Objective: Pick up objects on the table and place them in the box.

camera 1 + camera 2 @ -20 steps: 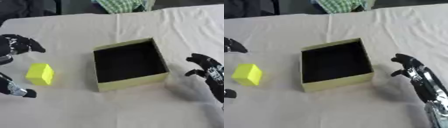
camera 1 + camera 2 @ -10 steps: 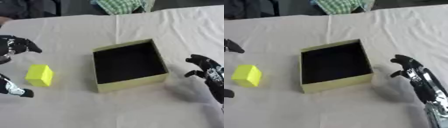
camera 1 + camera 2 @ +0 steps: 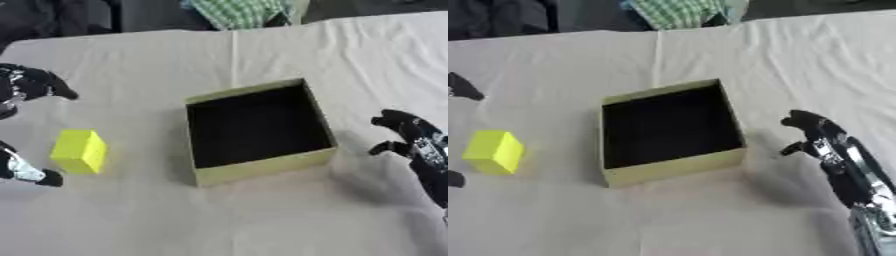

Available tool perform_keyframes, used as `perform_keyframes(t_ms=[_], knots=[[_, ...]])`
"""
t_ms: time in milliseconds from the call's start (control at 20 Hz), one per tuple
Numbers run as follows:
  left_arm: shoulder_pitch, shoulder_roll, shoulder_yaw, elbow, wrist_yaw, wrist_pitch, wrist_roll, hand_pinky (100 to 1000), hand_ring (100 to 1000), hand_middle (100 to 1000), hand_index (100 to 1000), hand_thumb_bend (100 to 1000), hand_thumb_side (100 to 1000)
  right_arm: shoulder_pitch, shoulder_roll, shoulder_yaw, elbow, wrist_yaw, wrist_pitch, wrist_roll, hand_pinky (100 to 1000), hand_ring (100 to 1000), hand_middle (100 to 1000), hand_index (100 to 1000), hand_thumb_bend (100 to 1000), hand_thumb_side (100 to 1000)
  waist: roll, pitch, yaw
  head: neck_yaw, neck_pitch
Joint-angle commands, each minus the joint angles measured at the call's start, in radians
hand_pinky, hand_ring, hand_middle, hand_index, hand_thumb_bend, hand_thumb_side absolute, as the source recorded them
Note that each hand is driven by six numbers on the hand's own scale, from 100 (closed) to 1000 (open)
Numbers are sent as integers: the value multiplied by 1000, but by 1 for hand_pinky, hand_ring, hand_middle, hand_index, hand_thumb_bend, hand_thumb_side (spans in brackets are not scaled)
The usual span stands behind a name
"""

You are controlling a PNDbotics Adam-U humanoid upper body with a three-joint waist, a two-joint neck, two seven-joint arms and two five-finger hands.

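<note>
A yellow block lies on the cloth-covered table at the left. An open olive box with a dark, empty inside stands in the middle. My left hand straddles the block from the left edge: curved fingers show above it and the thumb below it, with gaps on both sides, touching nothing. My right hand hovers right of the box, fingers relaxed and apart, holding nothing.
A beige cloth covers the table, with folds running across it. At the far edge lie a green checked fabric and dark items.
The left hand's fingers have drifted slightly left. The right hand, block and box stay where they were.
</note>
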Motion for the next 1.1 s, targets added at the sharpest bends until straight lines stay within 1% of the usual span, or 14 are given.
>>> perform_keyframes(t_ms=[50,250,600,1100], knots=[[-22,46,-4,33,-10,-7,13,787,725,727,847,844,547,-8,-20,-1,-11,2,-2,2,572,924,756,872,100,767,-1,-19,-2,4,-5],[-49,44,-23,80,-12,-21,29,780,714,711,838,837,542,-7,-20,1,-11,2,-2,3,572,924,756,873,100,768,-2,-19,-4,7,-3],[-87,39,-61,137,-32,-46,18,775,706,698,831,839,547,-8,-18,3,-11,2,-2,4,573,924,756,873,100,769,-3,-18,-8,12,-1],[-122,25,-92,215,-59,-62,18,764,690,676,817,840,545,-8,-17,4,-11,1,-1,5,573,924,757,873,100,772,-2,-18,-13,17,2]])
